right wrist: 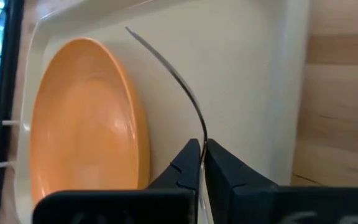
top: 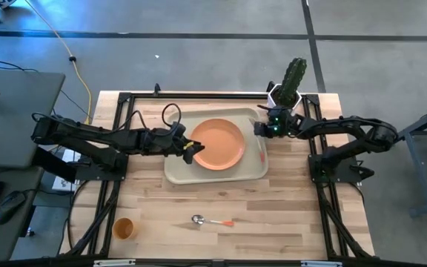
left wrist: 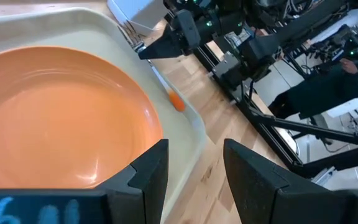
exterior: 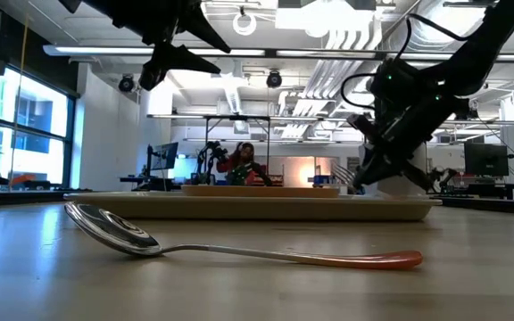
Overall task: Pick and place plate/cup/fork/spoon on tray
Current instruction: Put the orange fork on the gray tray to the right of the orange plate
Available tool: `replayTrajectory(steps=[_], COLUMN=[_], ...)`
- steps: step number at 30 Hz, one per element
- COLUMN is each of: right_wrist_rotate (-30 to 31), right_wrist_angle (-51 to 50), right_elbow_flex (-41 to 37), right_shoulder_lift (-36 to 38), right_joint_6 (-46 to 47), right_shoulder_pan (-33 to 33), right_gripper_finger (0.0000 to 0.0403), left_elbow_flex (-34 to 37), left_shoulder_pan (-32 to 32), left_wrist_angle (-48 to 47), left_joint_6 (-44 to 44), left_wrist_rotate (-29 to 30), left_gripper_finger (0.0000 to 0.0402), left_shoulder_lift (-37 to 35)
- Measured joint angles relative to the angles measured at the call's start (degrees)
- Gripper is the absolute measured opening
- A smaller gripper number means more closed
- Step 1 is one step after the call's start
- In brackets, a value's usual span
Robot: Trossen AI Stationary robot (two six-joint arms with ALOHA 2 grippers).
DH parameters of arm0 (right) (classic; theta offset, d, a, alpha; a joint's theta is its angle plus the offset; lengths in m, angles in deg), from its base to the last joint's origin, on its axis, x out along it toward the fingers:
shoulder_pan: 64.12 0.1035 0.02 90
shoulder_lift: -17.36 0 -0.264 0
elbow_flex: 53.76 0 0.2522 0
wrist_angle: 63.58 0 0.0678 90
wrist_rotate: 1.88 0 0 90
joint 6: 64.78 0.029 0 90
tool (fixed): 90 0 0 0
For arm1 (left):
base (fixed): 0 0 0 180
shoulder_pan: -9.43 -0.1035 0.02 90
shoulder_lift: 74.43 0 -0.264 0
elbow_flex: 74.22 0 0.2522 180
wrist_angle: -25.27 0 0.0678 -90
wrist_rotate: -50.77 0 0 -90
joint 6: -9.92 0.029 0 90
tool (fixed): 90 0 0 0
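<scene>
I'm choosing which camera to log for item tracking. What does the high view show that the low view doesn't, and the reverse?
Only the high view shows the cup on the table's near left, the cactus pot, and the fork lying along the tray's right side. Only the low view shows the room behind, with a person. Both show the spoon, tray, plate and both end effectors, left and right.

Plate (right wrist: pixel 86 118) cut off by right wrist view's lower edge; also cut at left wrist view's left and bottom edges. Fork (right wrist: pixel 173 74) tines stick out beyond right pincer (right wrist: pixel 202 163) fingers; tine detail too small in high view. Cup (top: pixel 124 228) absent from low view. Tray (exterior: pixel 266 207) contents hidden behind rim in low view.
</scene>
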State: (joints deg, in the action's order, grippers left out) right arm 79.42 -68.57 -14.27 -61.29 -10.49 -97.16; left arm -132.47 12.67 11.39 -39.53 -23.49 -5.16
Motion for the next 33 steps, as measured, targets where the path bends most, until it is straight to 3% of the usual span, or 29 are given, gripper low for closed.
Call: replayTrajectory(steps=[8, 17, 22, 29, 33], right_wrist_rotate=[3.3, 6.4, 8.8, 18.9, 19.2], right_wrist_angle=[-1.5, -4.0, -3.0, -1.9, -3.8], right_elbow_flex=[0.0, 0.0, 0.0, 0.0, 0.0], right_shoulder_lift=[0.0, 0.0, 0.9, 7.5, 6.0], right_joint_6=[1.1, -1.9, -2.1, -4.4, -4.8], right_shoulder_pan=[0.0, 0.1, 1.6, 9.3, 12.7], right_gripper_finger=[0.0053, 0.012, 0.0123, 0.0123, 0.0122], left_elbow_flex=[0.0, 0.1, 0.1, 0.1, 0.1], left_shoulder_pan=[1.0, 1.8, 2.7, 6.0, 7.8], left_wrist_angle=[-0.5, -13.4, -15.8, -22.3, -26.0], left_joint_6=[-0.8, -7.5, -9.3, -14.4, -15.5], left_wrist_rotate=[-0.1, -0.2, -0.8, -1.5, -0.1], left_gripper_finger=[0.0145, 0.0145, 0.0145, 0.0145, 0.0145], left_shoulder_lift=[0.0, 0.0, 0.1, 0.2, 0.2])
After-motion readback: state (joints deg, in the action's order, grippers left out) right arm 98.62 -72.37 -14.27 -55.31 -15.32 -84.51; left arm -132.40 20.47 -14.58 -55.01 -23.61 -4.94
